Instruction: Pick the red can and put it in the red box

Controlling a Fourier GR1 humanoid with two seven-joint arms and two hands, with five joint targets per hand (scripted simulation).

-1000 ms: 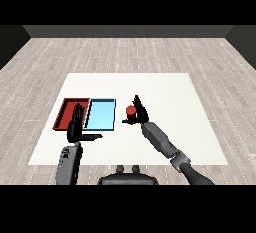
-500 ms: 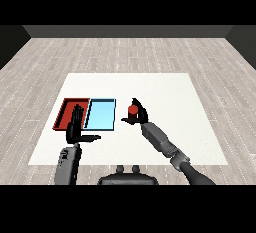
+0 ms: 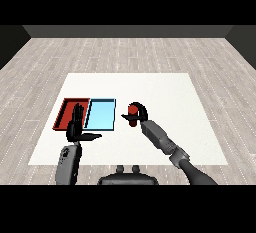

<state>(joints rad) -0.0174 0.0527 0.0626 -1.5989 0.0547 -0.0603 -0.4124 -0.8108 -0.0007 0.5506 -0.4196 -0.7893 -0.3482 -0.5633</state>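
Red can point(image 3: 132, 111) stands on the white table point(image 3: 170, 92), just right of the light blue tray point(image 3: 101, 114), with the right hand point(image 3: 140, 114) curled round it. The red tray point(image 3: 65, 112) lies beside the blue one, toward the table's left edge. The left hand point(image 3: 76, 127) hovers with straight fingers at the red tray's near edge. Carrying the can across could risk setting it in the blue tray or bumping the left hand.

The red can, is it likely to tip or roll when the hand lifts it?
The red can looks like a rigid, upright cylinder, so it probably will not bend. The right hand curls round it, so tipping seems unlikely while held. Laid on its side on the white table, it would likely roll.
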